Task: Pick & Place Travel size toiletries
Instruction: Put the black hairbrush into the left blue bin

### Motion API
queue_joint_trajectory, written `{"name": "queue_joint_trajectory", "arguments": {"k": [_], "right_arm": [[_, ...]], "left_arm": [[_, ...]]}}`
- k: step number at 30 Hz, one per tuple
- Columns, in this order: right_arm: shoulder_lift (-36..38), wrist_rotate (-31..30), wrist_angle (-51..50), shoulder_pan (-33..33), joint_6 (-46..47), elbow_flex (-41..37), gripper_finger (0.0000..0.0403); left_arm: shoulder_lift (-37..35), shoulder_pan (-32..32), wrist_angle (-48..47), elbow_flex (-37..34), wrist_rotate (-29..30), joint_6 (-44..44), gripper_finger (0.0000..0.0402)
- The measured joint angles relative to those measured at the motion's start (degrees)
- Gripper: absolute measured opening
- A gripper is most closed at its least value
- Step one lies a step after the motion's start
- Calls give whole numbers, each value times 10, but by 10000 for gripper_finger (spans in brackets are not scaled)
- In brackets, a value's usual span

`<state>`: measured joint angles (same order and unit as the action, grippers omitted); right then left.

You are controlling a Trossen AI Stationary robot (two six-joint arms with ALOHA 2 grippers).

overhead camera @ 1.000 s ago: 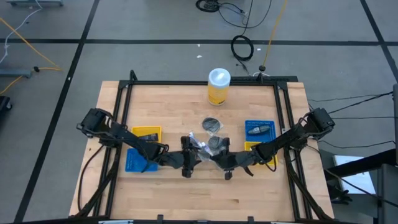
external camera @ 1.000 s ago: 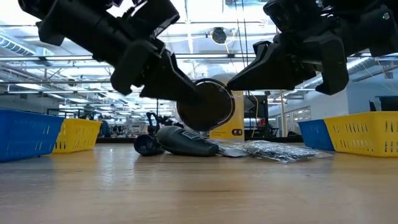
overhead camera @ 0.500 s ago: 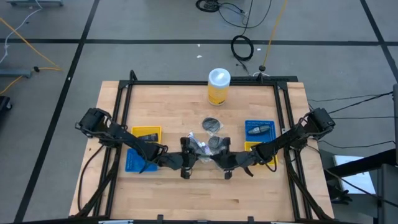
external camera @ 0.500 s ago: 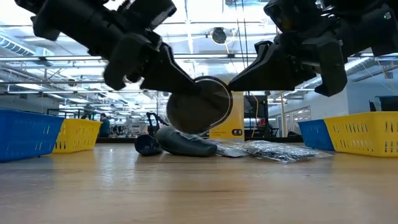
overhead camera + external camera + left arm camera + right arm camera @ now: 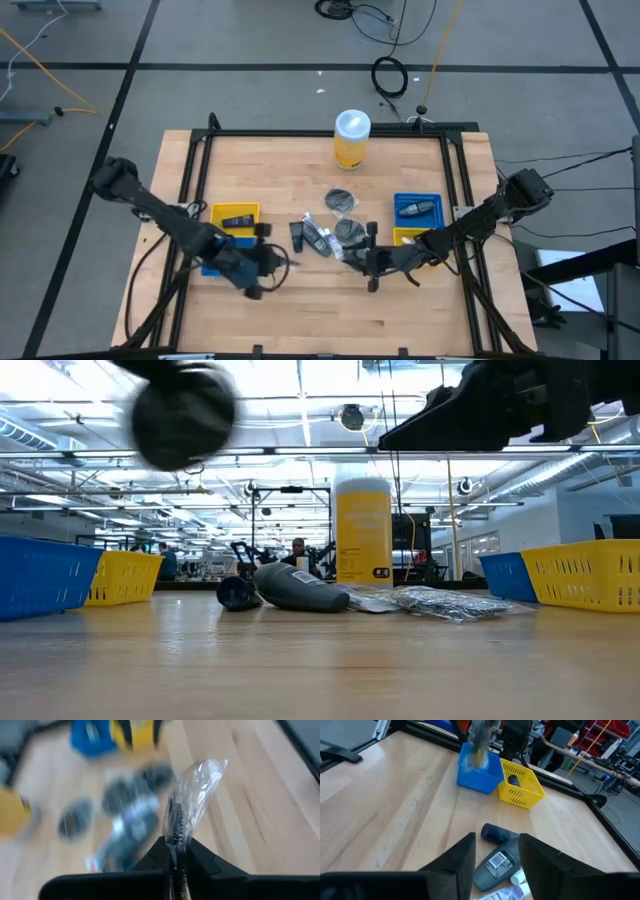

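My left gripper (image 5: 268,264) is shut on a flat round dark-grey disc in a clear wrapper (image 5: 192,802), which shows blurred high above the table in the low view (image 5: 185,422). It is near the blue left tray (image 5: 213,262). My right gripper (image 5: 497,855) is open and empty over the near side of the pile (image 5: 372,262). On the table lie a dark bottle (image 5: 300,588), a dark tube (image 5: 495,834), a whitish tube (image 5: 312,236) and three more dark discs (image 5: 347,231) (image 5: 342,200). My left gripper pinches the wrapped disc's edge (image 5: 176,851) between its two fingers. The disc shows edge-on in the wrist view and sticks out ahead of the fingertips. It is lifted clear of the table.
A yellow canister with a white lid (image 5: 352,138) stands at the far middle. The yellow left tray (image 5: 236,214) holds a black item. A blue tray (image 5: 417,207) and a yellow tray (image 5: 408,238) stand at the right. Bare wood lies along the near edge.
My left gripper has carried the wrapped disc away from the pile, up and toward the table's left and near edges, moving fast. My right gripper, which stood close against the disc, has risen and stays over the pile.
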<state>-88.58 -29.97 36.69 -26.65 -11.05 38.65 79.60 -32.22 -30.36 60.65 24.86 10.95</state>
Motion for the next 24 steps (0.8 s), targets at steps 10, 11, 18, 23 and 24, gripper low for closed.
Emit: {"name": "queue_joint_trajectory", "arguments": {"k": [10, 11, 18, 23, 24], "right_arm": [[0, 1, 13, 2, 12, -17, 143], [0, 1, 12, 2, 12, -17, 142], [0, 2, 17, 2, 12, -17, 145], [0, 2, 18, 2, 14, -17, 146], [0, 2, 18, 2, 14, -17, 145]], "left_arm": [[-3, -31, -419, 68, -151, 284, 49], [-3, -33, -433, 61, -156, 294, 53], [-3, -26, -418, 3, -229, 337, 37], [-2, -8, -402, -43, -247, 341, 18], [-5, -5, -399, -50, -249, 340, 18]]}}
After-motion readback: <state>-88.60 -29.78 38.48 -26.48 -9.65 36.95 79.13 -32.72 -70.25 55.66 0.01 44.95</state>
